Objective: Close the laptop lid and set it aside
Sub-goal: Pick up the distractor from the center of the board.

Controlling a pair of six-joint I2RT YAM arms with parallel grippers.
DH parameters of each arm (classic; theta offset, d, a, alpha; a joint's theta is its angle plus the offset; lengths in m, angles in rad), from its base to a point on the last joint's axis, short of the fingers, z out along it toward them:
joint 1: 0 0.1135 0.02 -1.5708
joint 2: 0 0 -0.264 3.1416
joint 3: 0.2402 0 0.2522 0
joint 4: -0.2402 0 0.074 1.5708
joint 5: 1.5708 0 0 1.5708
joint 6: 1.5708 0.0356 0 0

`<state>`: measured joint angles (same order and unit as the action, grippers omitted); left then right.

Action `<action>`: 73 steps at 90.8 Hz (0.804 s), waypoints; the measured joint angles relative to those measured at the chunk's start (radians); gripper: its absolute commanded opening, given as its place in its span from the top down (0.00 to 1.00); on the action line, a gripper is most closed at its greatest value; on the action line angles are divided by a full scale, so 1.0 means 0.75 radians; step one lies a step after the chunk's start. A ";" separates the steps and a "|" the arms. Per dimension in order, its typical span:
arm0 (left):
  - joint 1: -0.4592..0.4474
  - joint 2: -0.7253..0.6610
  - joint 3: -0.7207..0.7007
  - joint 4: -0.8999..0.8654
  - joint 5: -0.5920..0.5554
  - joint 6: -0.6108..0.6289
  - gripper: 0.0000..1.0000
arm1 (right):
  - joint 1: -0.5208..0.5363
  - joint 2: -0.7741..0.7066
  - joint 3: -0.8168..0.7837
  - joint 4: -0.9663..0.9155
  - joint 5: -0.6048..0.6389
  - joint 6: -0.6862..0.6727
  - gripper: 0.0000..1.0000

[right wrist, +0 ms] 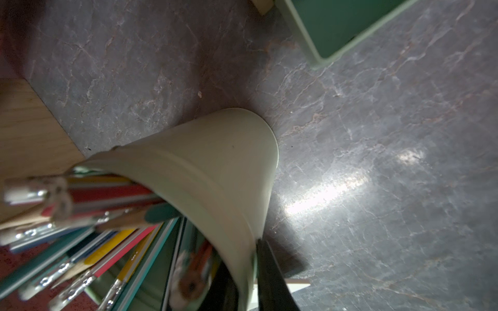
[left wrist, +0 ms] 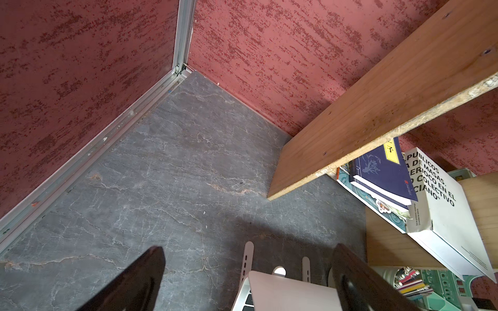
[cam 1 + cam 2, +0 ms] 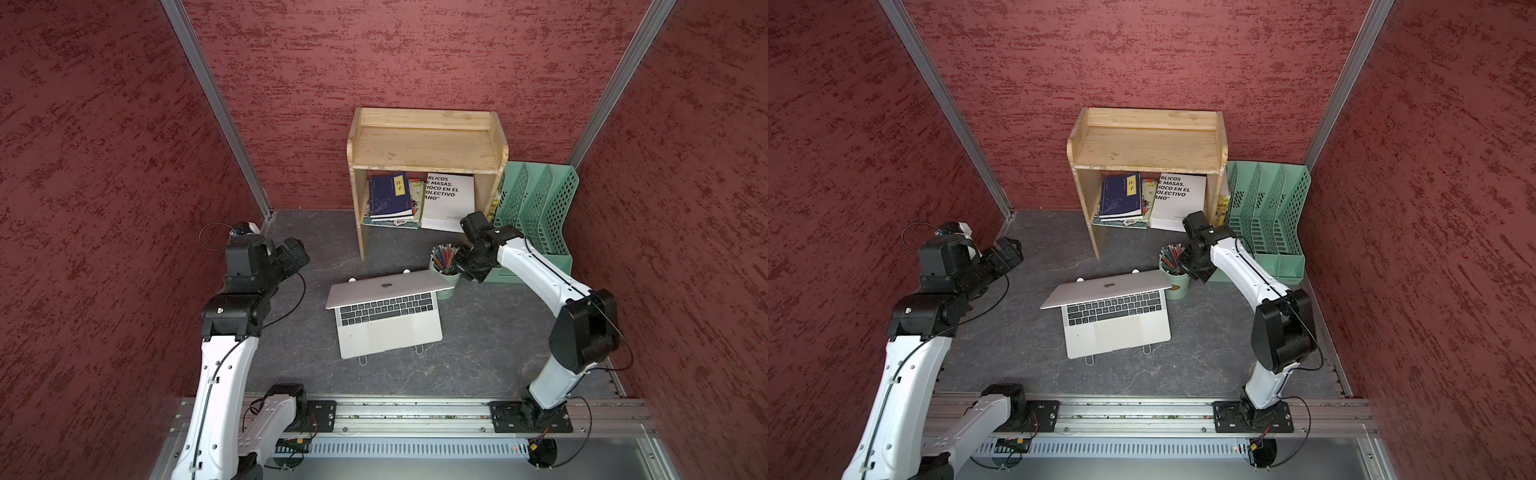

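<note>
The silver laptop (image 3: 390, 332) (image 3: 1117, 334) rests on a white folding stand (image 3: 363, 360) mid-table. The laptop lid (image 3: 386, 286) (image 3: 1106, 286) leans forward, half lowered over the black keys. My left gripper (image 3: 301, 253) (image 3: 1015, 251) hovers open to the left of and behind the lid, holding nothing. In the left wrist view the lid's corner (image 2: 291, 293) shows below the spread left gripper (image 2: 249, 249). My right gripper (image 3: 459, 264) (image 1: 248, 258) is clamped on the rim of the pale green pencil cup (image 3: 446, 286) (image 1: 210, 161) beside the lid's right corner, one finger inside and one outside.
A wooden shelf (image 3: 428, 141) stands at the back with blue books and a white book (image 3: 451, 203) under it. A green file rack (image 3: 536, 208) sits at the back right. Red walls close in three sides.
</note>
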<state>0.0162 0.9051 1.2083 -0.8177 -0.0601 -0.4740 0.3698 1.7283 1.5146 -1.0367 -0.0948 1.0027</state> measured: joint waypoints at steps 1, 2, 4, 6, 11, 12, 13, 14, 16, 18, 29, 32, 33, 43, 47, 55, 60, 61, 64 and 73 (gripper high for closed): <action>0.000 -0.002 -0.003 0.003 -0.001 -0.001 0.00 | 0.000 0.000 0.002 -0.008 0.003 -0.002 0.86; 0.000 -0.003 -0.005 0.004 -0.001 -0.003 0.00 | -0.001 0.000 0.005 -0.016 0.004 -0.002 0.86; 0.000 -0.006 -0.010 0.010 -0.001 -0.008 0.00 | -0.001 0.000 0.008 -0.036 0.006 -0.002 0.86; 0.000 -0.009 -0.015 0.015 -0.001 -0.012 0.00 | -0.001 0.000 0.014 -0.056 0.007 -0.003 0.86; 0.000 -0.014 -0.027 0.025 -0.001 -0.019 0.00 | 0.000 0.000 0.032 -0.096 0.008 -0.007 0.89; 0.000 -0.014 -0.030 0.026 -0.001 -0.022 0.00 | 0.000 0.000 0.037 -0.105 0.010 -0.007 0.90; 0.000 -0.014 -0.032 0.028 -0.001 -0.024 0.00 | 0.000 0.000 0.041 -0.113 0.011 -0.008 0.90; 0.000 -0.015 -0.036 0.031 -0.001 -0.026 0.00 | 0.000 0.000 0.046 -0.124 0.013 -0.010 0.90; 0.000 -0.016 -0.041 0.035 -0.001 -0.032 0.00 | -0.001 0.000 0.053 -0.141 0.017 -0.010 0.92; 0.000 -0.016 -0.044 0.037 -0.001 -0.036 0.00 | -0.001 0.000 0.060 -0.159 0.019 -0.009 0.93; 0.000 -0.024 -0.063 0.046 -0.001 -0.060 0.00 | -0.001 -0.006 0.081 -0.203 0.022 -0.013 0.99; 0.000 -0.028 -0.065 0.046 -0.001 -0.065 0.00 | -0.001 -0.009 0.081 -0.221 0.021 -0.016 1.00; 0.000 -0.030 -0.065 0.047 -0.001 -0.068 0.00 | -0.001 -0.011 0.081 -0.227 0.022 -0.016 1.00; 0.000 -0.046 -0.066 0.060 -0.001 -0.082 0.00 | -0.002 -0.035 0.071 -0.288 0.022 -0.032 1.00; -0.001 -0.051 -0.066 0.067 -0.001 -0.088 0.00 | -0.007 -0.062 0.052 -0.310 0.021 -0.041 1.00; -0.001 -0.058 -0.066 0.077 -0.001 -0.097 0.00 | -0.025 -0.135 0.007 -0.364 0.020 -0.064 1.00; -0.001 -0.061 -0.066 0.079 0.000 -0.101 0.00 | -0.045 -0.187 -0.012 -0.409 0.022 -0.083 1.00; -0.001 -0.061 -0.066 0.079 0.000 -0.102 0.00 | -0.050 -0.196 -0.015 -0.419 0.022 -0.089 1.00; -0.001 -0.062 -0.066 0.079 0.000 -0.105 0.00 | -0.070 -0.233 -0.025 -0.447 0.023 -0.103 1.00; -0.001 -0.063 -0.066 0.080 0.003 -0.108 0.00 | -0.156 -0.349 -0.071 -0.509 0.035 -0.146 1.00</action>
<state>0.0158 0.8577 1.1591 -0.7578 -0.0578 -0.5549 0.2527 1.4662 1.4616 -1.4181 -0.0685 0.8928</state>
